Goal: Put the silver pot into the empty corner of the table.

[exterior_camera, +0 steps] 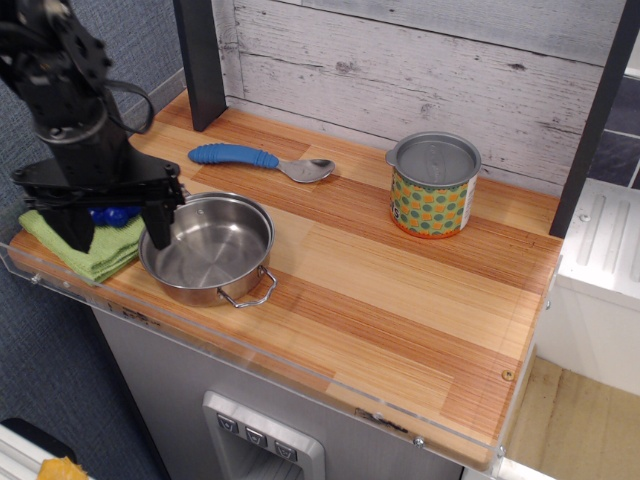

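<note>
Right beside the black claw (112, 228), fingers spread apart, sits the shallow shiny steel silver pot (207, 249); far right of it, the bare striped-wood empty corner (500, 385) of the table (400, 300).
</note>
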Robot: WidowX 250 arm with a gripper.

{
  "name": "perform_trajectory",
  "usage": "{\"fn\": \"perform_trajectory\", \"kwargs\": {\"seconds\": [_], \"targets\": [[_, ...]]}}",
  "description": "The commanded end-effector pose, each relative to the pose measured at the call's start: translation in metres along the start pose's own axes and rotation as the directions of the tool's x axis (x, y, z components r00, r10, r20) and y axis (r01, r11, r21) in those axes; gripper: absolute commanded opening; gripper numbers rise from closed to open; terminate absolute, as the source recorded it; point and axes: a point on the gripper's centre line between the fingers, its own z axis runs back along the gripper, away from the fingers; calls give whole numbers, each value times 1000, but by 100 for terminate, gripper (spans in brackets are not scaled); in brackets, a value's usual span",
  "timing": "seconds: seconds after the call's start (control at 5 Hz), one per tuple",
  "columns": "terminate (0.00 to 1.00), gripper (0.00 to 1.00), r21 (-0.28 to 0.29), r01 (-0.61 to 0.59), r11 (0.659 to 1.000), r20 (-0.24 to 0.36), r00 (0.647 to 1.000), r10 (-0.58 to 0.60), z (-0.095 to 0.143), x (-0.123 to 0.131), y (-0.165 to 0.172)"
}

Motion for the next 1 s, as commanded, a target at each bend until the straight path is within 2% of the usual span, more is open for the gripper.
{"fn": "perform_trajectory", "kwargs": {"seconds": [0.0,0.2,0.4,0.8], "targets": [[0,100,-35,46,998,22,999,-46,-20,16,-8],[0,100,-59,62,996,-8,998,-62,-28,14,-11],[0,0,-57,66,996,-3,998,-66,-24,14,-12],[0,0,-42,104,994,-12,994,-105,-20,10,-25]]}}
